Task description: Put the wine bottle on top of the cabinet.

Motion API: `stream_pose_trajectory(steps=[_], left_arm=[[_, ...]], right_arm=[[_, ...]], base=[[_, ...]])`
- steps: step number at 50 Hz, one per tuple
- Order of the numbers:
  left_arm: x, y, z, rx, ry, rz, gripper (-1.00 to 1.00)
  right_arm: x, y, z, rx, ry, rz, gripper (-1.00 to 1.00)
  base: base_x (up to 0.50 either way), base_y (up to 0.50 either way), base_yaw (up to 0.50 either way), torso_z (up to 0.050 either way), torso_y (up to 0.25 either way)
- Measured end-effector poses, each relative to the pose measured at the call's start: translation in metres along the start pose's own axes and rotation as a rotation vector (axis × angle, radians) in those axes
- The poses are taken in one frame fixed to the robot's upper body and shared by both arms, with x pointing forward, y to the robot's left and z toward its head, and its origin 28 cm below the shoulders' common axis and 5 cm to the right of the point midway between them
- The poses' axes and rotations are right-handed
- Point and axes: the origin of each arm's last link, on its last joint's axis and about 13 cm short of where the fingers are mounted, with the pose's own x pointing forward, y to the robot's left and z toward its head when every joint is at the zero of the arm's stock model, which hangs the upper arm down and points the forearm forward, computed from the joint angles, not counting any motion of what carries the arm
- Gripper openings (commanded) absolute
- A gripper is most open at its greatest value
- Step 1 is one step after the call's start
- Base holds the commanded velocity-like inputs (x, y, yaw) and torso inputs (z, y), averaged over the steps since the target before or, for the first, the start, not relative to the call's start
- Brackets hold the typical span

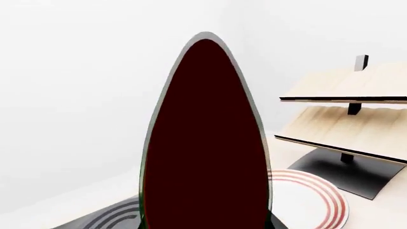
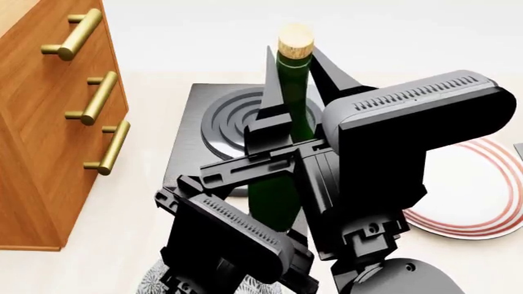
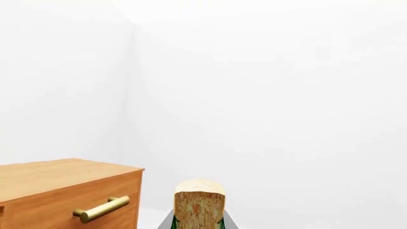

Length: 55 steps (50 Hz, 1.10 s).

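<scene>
Standing upright between two dark fingers point(image 2: 323, 67), the wine bottle point(image 2: 282, 177) is being gripped at its neck by the right pincer point(image 2: 294, 76), its tan cork point(image 2: 295, 40) poking above the fingertips. The left pincer is sitting lower, against the bottle's body; whether it is clamped I cannot tell. The cabinet point(image 2: 49, 128) is standing well off to the pincer's left, brass handles point(image 2: 97, 98) facing the desk point(image 2: 147, 208). Beneath the bottle a dark plate point(image 2: 229, 119) is lying, with a red-ringed plate point(image 2: 478, 196) to the right. A pale rack point(image 1: 346, 114) is showing in the left wrist view.
</scene>
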Motion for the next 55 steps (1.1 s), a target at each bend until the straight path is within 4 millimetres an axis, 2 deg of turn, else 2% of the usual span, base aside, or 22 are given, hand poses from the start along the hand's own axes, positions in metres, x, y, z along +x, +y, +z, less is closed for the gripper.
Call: stream_pose_trajectory(steps=[14, 15, 40, 55], left_arm=[[0.000, 0.001, -0.002, 0.006, 0.002, 0.004, -1.00], [0.000, 0.001, -0.002, 0.006, 0.002, 0.003, -1.00], [-0.002, 0.002, -0.006, 0.003, 0.027, -0.002, -1.00], [-0.002, 0.005, -0.008, 0.000, 0.034, 0.011, -1.00]], right_arm=[[-0.001, 0.000, -0.002, 0.002, 0.003, 0.000, -1.00], [-0.001, 0.000, -0.002, 0.004, 0.003, 0.000, 1.00], [-0.007, -0.004, -0.006, 0.007, 0.011, -0.023, 1.00], [-0.041, -0.005, 0.000, 0.035, -0.020, -0.083, 1.00]], base=[[0.00, 0.00, 0.00, 0.001, 0.001], [0.00, 0.00, 0.00, 0.000, 0.000], [0.00, 0.00, 0.00, 0.000, 0.001], [0.00, 0.00, 0.00, 0.000, 0.001]])
